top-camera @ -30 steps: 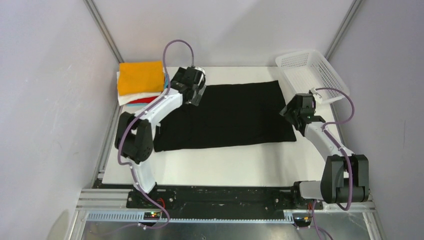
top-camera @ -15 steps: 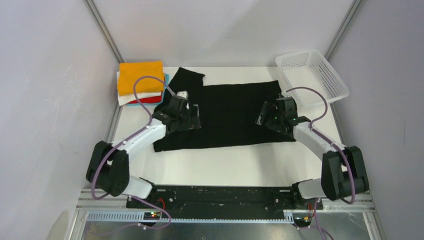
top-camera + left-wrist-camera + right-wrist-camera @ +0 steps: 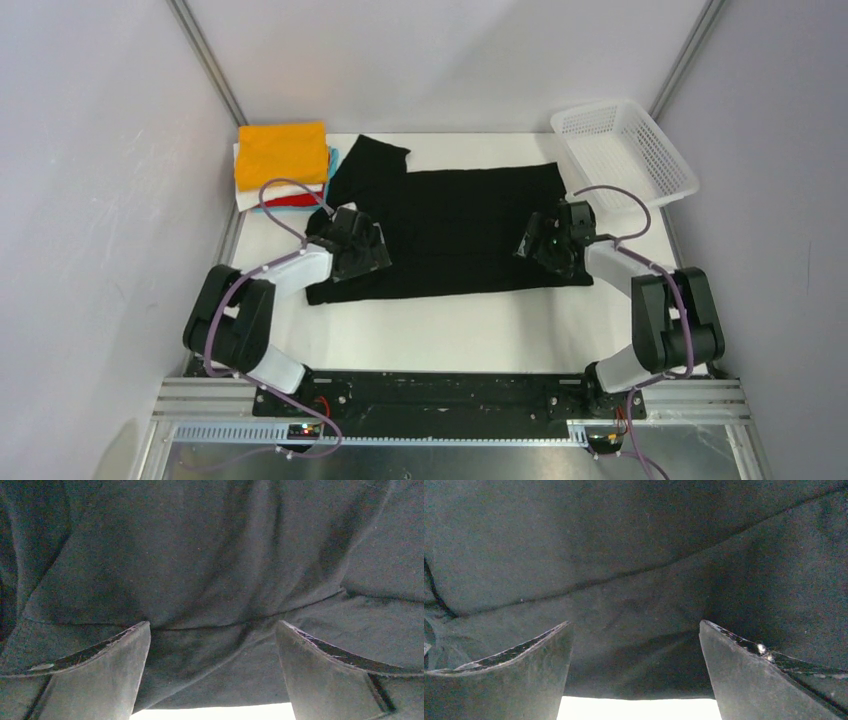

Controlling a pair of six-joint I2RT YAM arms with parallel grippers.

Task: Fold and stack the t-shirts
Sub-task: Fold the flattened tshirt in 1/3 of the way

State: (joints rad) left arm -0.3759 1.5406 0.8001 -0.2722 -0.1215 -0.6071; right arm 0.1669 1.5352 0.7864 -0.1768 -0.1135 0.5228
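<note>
A plain black t-shirt (image 3: 460,225) lies spread flat across the middle of the white table (image 3: 440,330), one sleeve (image 3: 372,160) sticking out at its far left. My left gripper (image 3: 368,256) hangs low over the shirt's near-left part, and my right gripper (image 3: 535,245) over its near-right part. In the left wrist view the left gripper (image 3: 212,625) is open, with wrinkled black cloth (image 3: 210,570) below the fingers. The right gripper (image 3: 634,623) is open too, above smooth black cloth (image 3: 624,545) near the hem. A folded stack topped by an orange shirt (image 3: 282,152) sits at the far left.
A white mesh basket (image 3: 622,150) stands at the table's far right corner. Under the orange shirt, white, red (image 3: 292,200) and light-blue (image 3: 333,158) folded edges show. Bare table shows along the near edge in front of the black shirt. Metal frame posts rise at both back corners.
My left arm pulled back from the far-left sleeve to the shirt's near-left part, leaving the sleeve laid out. The right gripper moved left and nearer, from the right edge onto the shirt.
</note>
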